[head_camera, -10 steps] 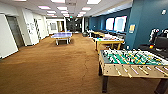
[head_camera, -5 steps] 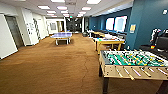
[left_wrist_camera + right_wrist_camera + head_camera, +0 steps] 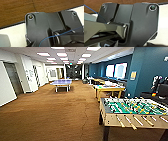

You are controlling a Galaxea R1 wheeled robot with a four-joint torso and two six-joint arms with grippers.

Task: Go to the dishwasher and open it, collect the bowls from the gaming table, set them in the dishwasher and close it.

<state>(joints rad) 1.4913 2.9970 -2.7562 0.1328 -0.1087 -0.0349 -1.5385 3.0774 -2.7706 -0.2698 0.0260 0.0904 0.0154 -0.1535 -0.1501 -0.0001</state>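
Hands well apart from white-topped, yellow-rimmed gaming table (image 3: 110, 88)

A broad stretch of brown carpet (image 3: 50, 114) lies open ahead and to the left. The foosball table (image 3: 132, 110) blocks the near right; behind it stands the yellow-rimmed gaming table (image 3: 108, 88). A blue ping-pong table (image 3: 62, 83) sits mid-room, far off.

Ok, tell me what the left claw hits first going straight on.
Probably the white surface under the wrist, else the brown carpet beside it; depth is unclear.
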